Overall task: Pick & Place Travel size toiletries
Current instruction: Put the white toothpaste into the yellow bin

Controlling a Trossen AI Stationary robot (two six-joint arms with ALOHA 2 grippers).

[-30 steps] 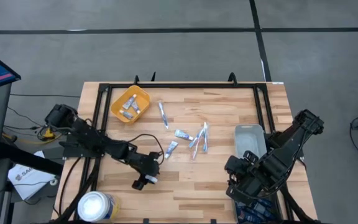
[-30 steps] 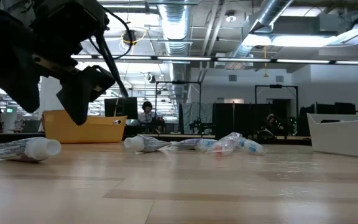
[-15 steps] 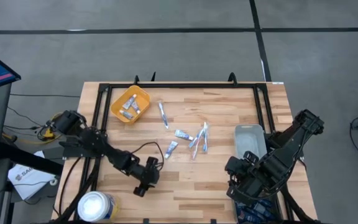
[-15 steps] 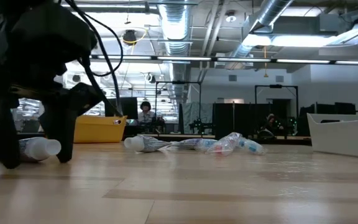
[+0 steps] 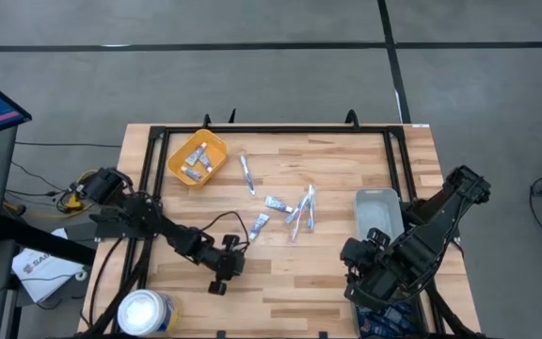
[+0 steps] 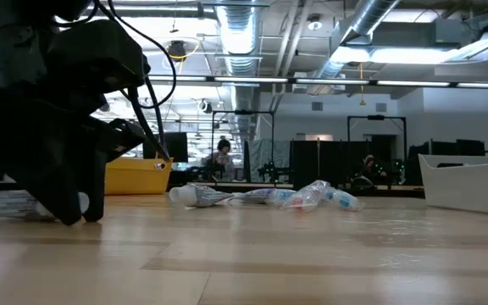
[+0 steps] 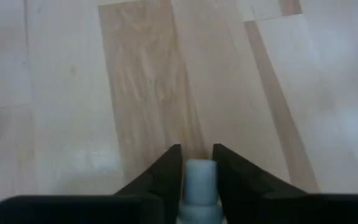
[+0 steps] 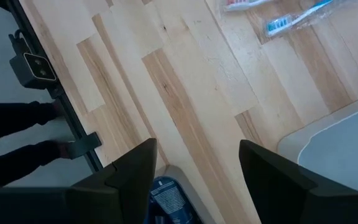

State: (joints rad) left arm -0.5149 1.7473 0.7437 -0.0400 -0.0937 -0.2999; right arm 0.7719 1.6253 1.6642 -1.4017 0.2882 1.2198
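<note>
My left gripper (image 5: 218,282) is down at the tabletop near the front left, shut on a small white tube (image 7: 199,183) of the travel size toiletries. In the low view the tube's body (image 6: 7,204) lies along the wood to the side of the fingers. More tubes and thin sticks (image 5: 290,212) lie in a loose cluster at the table's middle, and a single thin stick lies farther back. My right gripper (image 8: 197,165) hangs open high over the table's front right, with nothing between its fingers. My left gripper pinches the tube's round capped end (image 7: 199,174) between its two fingers (image 7: 166,171). The fingers slant down from the table's left and lie across the tube. In the low view the tube's body rests flat on the table.
A yellow bin (image 5: 198,157) with a few small items stands at the back left. A white tray (image 5: 377,212) sits at the right. A big white round tub (image 5: 147,311) stands off the front left corner. A black frame (image 5: 271,130) runs along the table's edges.
My left gripper has come down to the tabletop, tipping steeper and rolling a little. Its open fingers first stood on either side of the tube's capped end, then shut on it. The tube stays lying on the table.
</note>
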